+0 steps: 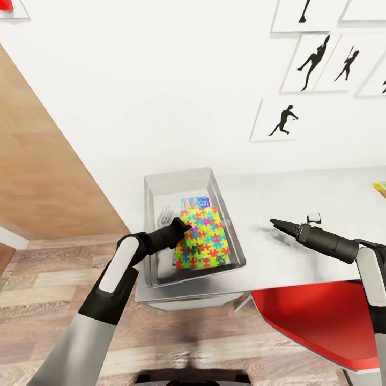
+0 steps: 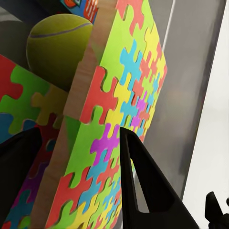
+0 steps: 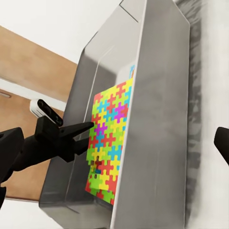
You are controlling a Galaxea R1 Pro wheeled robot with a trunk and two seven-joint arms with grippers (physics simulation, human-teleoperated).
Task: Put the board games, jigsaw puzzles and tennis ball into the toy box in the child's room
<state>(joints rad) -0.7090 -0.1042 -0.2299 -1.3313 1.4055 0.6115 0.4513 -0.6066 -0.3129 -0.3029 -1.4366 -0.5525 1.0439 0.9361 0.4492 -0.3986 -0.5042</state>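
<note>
Left gripper (image 1: 185,225) reaches into the toy box (image 1: 231,225), fingers (image 2: 143,181) clamped on the edge of a jigsaw puzzle (image 1: 205,236), one finger on the coloured face, the other on the far side. Puzzle is tilted, not flat; judging by that, it is being lowered in and not yet let go.

Beyond the fingers and partly behind the held puzzle sits the tennis ball (image 2: 57,43). On the other side of the fingers lies a second puzzle square (image 2: 28,100), already in the box. Past the fingertips a printed board game (image 1: 194,203) peeks out from under the puzzle's far edge. So the box holds ball, one puzzle and at least one game, with this puzzle going in on top.

Right gripper (image 1: 279,224) hovers over bare desk (image 1: 321,193) well apart from the box, empty, probably parked clear; its fingers are apart. A bright item (image 1: 380,187) lies at the far desk edge, too cut off to name.
</note>
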